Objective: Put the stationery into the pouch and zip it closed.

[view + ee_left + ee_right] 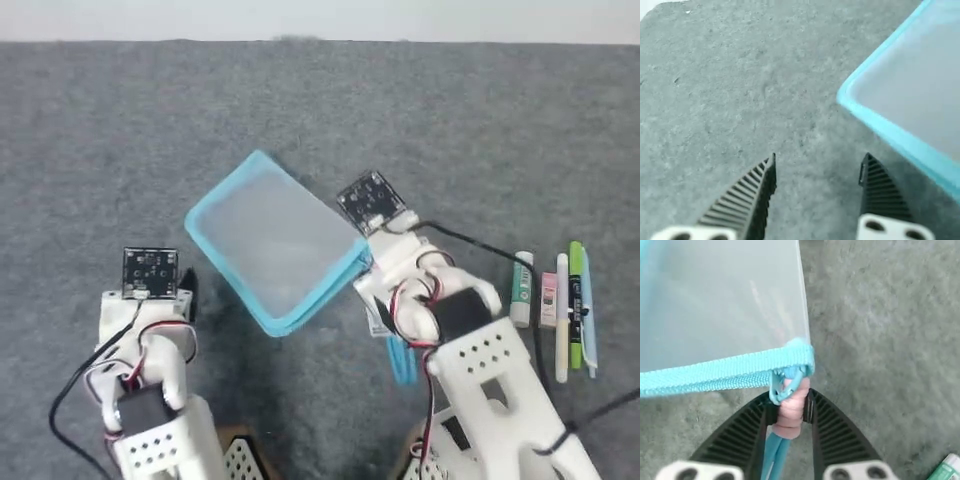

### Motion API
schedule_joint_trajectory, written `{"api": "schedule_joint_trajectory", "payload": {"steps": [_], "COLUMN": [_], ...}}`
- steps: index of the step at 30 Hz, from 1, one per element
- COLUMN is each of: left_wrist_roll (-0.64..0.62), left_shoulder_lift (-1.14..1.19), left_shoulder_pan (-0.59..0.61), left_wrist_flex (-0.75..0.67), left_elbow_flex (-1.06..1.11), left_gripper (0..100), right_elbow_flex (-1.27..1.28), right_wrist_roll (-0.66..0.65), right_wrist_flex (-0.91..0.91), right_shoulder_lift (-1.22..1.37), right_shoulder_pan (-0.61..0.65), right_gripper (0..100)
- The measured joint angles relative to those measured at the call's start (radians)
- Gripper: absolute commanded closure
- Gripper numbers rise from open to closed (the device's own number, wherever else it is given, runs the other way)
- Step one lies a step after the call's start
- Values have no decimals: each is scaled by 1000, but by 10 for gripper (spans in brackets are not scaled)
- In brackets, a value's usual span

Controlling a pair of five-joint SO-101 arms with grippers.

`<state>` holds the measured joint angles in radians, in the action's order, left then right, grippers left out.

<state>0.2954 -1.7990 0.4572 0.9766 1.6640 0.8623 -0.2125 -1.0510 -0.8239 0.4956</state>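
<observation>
High view. Grey felt bench (480, 120). Pouch (272, 240), clear with a turquoise border, is tilted, its right side held up, near the middle of the bench, turned on the diagonal. Left end effector (188, 292) hangs just off the pouch's left corner, not touching. Right end effector (372, 275) sits at the pouch's right corner. Toward the right edge of the bench, a row of stationery lies side by side: a white-and-green stick (521, 290), a pink eraser (548, 300), a white pen (562, 318), a green highlighter (576, 300) and a light blue pen (588, 325). Two blue strands of the pouch's cord hang under the right arm, apart from that row.

Left wrist view. Left end effector (817, 192) is open, ridged fingers (757, 192) well apart over bare bench (715, 100), gripping nothing. A turquoise corner of the pouch (875, 120) lies just ahead of it.

Right wrist view. Right end effector (788, 415) is closed on a pink piece (791, 407) at the end of the turquoise zip band (715, 376), just beside the zip slider (785, 382) (cannot tell whether the pink piece belongs to the zip). The two blue strands run back between the fingers. The pouch (720, 300) panel spreads beyond the band. The white-and-green stick (947, 467) is near.
</observation>
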Motion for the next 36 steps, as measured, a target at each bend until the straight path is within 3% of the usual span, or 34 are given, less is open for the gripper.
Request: {"api": "schedule_joint_trajectory", "payload": {"steps": [8,17,22,26,31,36], "left_wrist_roll": [-12,-14,-84,-98,-98,-97], "left_shoulder_lift": [20,470,632,621,489,347], "left_shoulder_pan": [-98,-135,-175,-166,-155,-152], "left_wrist_flex": [72,72,72,25,-12,17], "left_elbow_flex": [-206,-427,-430,-321,-227,-206], "left_gripper": [750,750,750,750,750,750], "right_elbow_flex": [-275,-440,-388,-382,-396,-404], "right_wrist_roll": [-2,-92,-129,-144,-144,-147], "right_wrist_flex": [-173,-318,-241,-107,-84,-84], "right_shoulder_lift": [183,356,529,756,968,980], "right_shoulder_pan": [5,25,-38,-146,-158,-155], "right_gripper": [991,988,989,960,798,820]}}
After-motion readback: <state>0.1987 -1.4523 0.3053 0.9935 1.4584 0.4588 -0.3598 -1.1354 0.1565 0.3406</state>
